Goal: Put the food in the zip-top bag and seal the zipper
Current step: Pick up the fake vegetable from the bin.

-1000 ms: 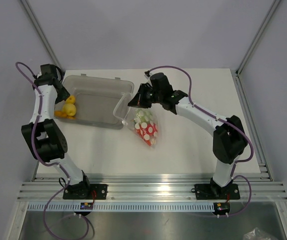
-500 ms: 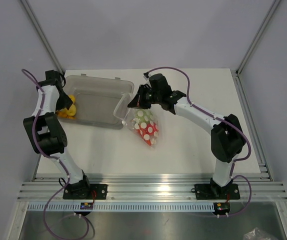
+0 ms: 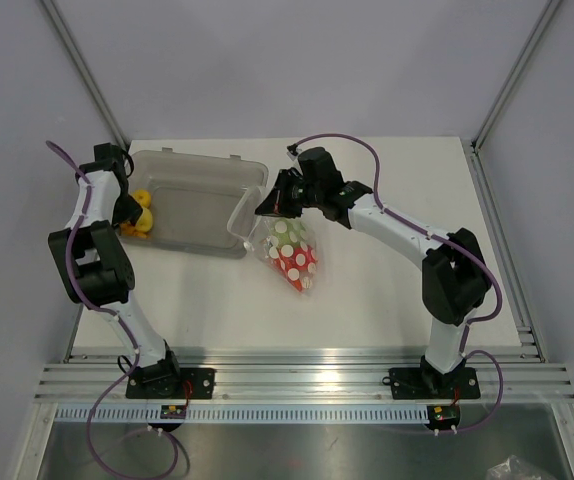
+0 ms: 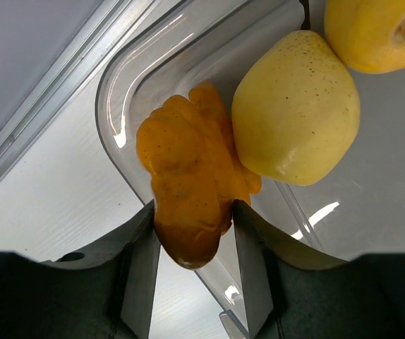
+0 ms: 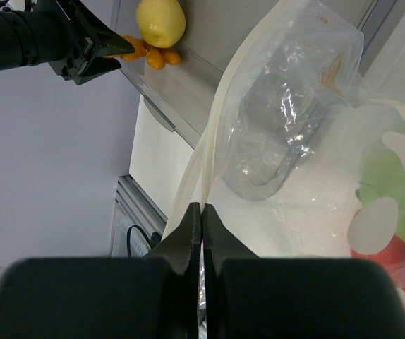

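Observation:
My left gripper (image 4: 192, 272) is partly open over an orange lumpy food piece (image 4: 188, 191) at the left end of the grey bin (image 4: 118, 120). A yellow pear-like fruit (image 4: 298, 113) touches the piece, and another yellow fruit (image 4: 375, 32) lies beyond. From above, the left gripper (image 3: 125, 207) sits by the yellow foods (image 3: 141, 214). My right gripper (image 5: 202, 212) is shut on the pale zipper strip (image 5: 220, 120) of the dotted zip-top bag (image 5: 308, 141) and holds its mouth up. The bag (image 3: 289, 255) holds green (image 5: 400, 176) and red (image 5: 393, 254) food.
The grey translucent bin (image 3: 197, 200) stands at the back left, its right end close to the bag mouth and the right gripper (image 3: 265, 205). The table's left edge and metal frame rail (image 4: 40, 92) run right beside the bin.
My left gripper has swung in toward the yellow and orange foods in the bin's left end. The right gripper and the bag have hardly moved.

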Available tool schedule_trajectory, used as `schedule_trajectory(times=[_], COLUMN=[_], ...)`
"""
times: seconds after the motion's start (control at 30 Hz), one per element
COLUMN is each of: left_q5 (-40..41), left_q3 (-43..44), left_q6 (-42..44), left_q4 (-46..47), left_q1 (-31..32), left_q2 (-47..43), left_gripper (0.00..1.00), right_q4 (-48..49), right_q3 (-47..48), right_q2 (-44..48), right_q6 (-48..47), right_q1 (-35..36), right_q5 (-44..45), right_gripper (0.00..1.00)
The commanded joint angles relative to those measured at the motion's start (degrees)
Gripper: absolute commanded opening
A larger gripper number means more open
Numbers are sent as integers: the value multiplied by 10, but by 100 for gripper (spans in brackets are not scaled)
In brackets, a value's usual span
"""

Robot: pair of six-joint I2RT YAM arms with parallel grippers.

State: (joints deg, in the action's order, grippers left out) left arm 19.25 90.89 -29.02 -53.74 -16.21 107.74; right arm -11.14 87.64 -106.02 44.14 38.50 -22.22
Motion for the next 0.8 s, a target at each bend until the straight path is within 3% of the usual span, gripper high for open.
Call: schedule_trajectory(times=[0.0, 0.07, 0.17, 0.37, 0.47, 0.5, 0.77], left_q5=[25, 41, 55, 54, 50, 48, 4], left_q3=[7, 9, 8, 15, 19, 21, 61], left_q6=[-1, -2, -3, -5, -6, -7, 1], left_q4=[8, 4, 7, 10, 7, 4, -22], left_q1=[-3, -3, -7, -14, -14, -14, -13], left_q2=[-30, -32, -36, -24, -18, -20, -80], left_gripper=[49, 66, 68, 56, 38, 28, 7], right_q4=[24, 25, 26, 26, 25, 25, 16], right_q3=[20, 19, 19, 19, 19, 20, 19], right_q2=[3, 3, 1, 1, 0, 1, 10], right_q6=[-7, -6, -6, -5, -5, -5, -6], right_q1=[-4, -4, -4, -4, -4, -4, -4], right_q5=[-14, -14, -14, -13, -13, -13, -9], right_gripper=[0, 0, 0, 0, 0, 0, 0])
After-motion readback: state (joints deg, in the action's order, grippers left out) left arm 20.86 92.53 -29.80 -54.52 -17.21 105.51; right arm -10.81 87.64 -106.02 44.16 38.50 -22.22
